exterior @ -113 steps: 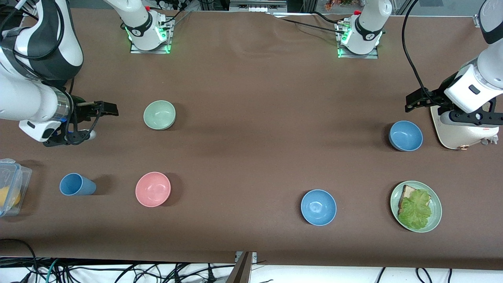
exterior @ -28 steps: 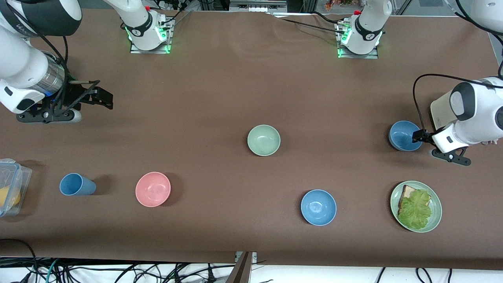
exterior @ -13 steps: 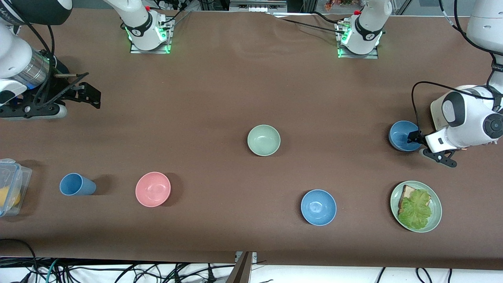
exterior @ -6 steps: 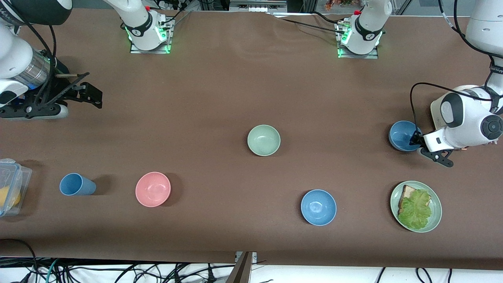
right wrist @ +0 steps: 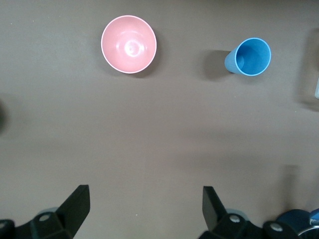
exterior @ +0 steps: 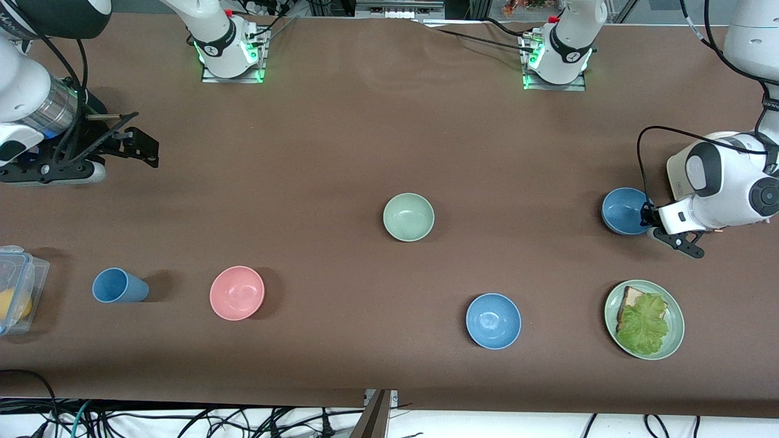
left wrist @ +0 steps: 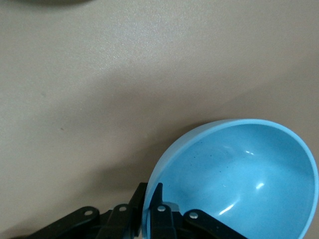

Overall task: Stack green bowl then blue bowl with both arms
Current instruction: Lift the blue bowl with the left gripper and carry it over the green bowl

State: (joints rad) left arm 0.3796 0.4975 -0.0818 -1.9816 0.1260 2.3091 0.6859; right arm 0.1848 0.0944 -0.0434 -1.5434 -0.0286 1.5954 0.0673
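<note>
The green bowl point(exterior: 408, 217) stands upright in the middle of the table. A blue bowl point(exterior: 624, 211) sits toward the left arm's end. My left gripper point(exterior: 646, 216) is shut on this bowl's rim, one finger inside and one outside; in the left wrist view the gripper point(left wrist: 149, 191) pinches the blue bowl's point(left wrist: 239, 179) wall. A second blue bowl point(exterior: 493, 320) stands nearer the front camera. My right gripper point(exterior: 143, 149) is open and empty, up at the right arm's end; it also shows in the right wrist view point(right wrist: 144, 199).
A pink bowl point(exterior: 237, 292) and a blue cup point(exterior: 118, 286) stand toward the right arm's end; both also show in the right wrist view, the bowl point(right wrist: 128, 44) and the cup point(right wrist: 251, 56). A clear container point(exterior: 15, 286) sits at that table edge. A green plate point(exterior: 677, 304) holds a lettuce sandwich.
The green bowl went from the right arm's end to the table's middle, and the right arm drew back. The left gripper came down and closed on the blue bowl's rim.
</note>
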